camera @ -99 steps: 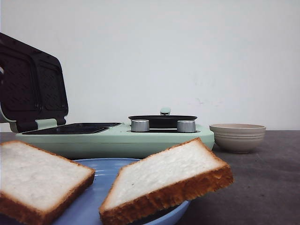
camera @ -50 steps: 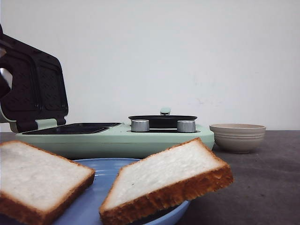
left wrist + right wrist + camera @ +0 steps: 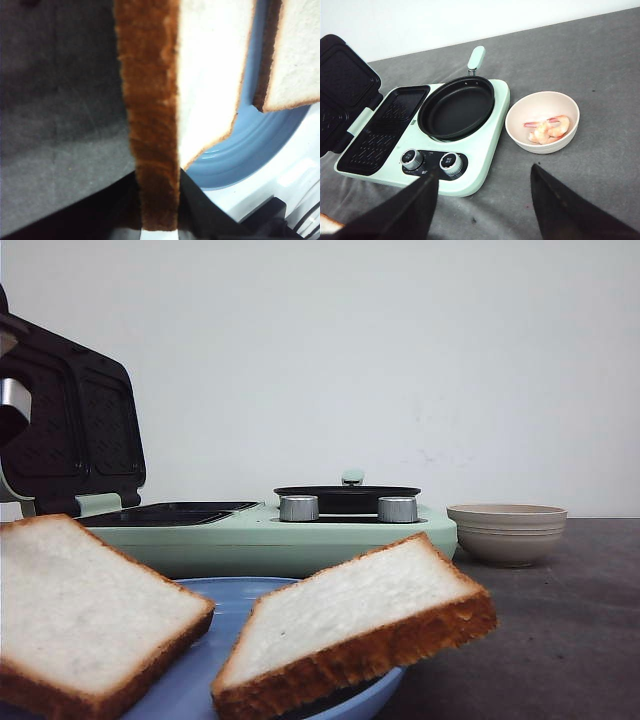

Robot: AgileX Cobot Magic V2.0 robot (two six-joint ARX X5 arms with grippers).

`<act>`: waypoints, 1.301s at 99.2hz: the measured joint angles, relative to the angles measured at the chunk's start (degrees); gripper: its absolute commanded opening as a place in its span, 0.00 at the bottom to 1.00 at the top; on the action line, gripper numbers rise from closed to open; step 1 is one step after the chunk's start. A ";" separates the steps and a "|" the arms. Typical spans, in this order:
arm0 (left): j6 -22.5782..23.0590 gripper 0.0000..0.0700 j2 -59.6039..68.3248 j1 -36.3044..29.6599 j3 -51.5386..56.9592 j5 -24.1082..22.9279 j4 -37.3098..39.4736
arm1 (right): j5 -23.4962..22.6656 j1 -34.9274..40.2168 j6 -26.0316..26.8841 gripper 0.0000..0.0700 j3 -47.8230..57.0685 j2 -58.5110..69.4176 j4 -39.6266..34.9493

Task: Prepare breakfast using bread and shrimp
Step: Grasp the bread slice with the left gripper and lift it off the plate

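Two slices of bread rest over a blue plate [image 3: 235,602]. The left slice [image 3: 90,605] is tilted up off the plate, and my left gripper [image 3: 157,200] is shut on its brown crust edge [image 3: 150,100]. The other slice [image 3: 350,612] lies across the plate's right rim, also seen as the slice [image 3: 300,55] beyond the held one. Pink shrimp [image 3: 547,127] lie in a beige bowl [image 3: 540,146] right of the breakfast maker. My right gripper [image 3: 484,172] hangs open above the grey table, in front of the maker's knobs [image 3: 451,162].
The mint-green breakfast maker [image 3: 250,537] stands behind the plate with its black lid [image 3: 342,85] raised, a ridged sandwich plate [image 3: 385,127] on the left and a round black pan [image 3: 456,106] on the right. The bowl [image 3: 506,532] stands at the right.
The left slice has risen and tilted up off the plate in my left gripper. The right slice and the right arm have not moved.
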 measured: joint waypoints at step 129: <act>58.62 0.00 1.88 -5.20 15.85 -42.60 43.67 | 0.02 0.00 -1.53 0.51 0.00 0.00 0.00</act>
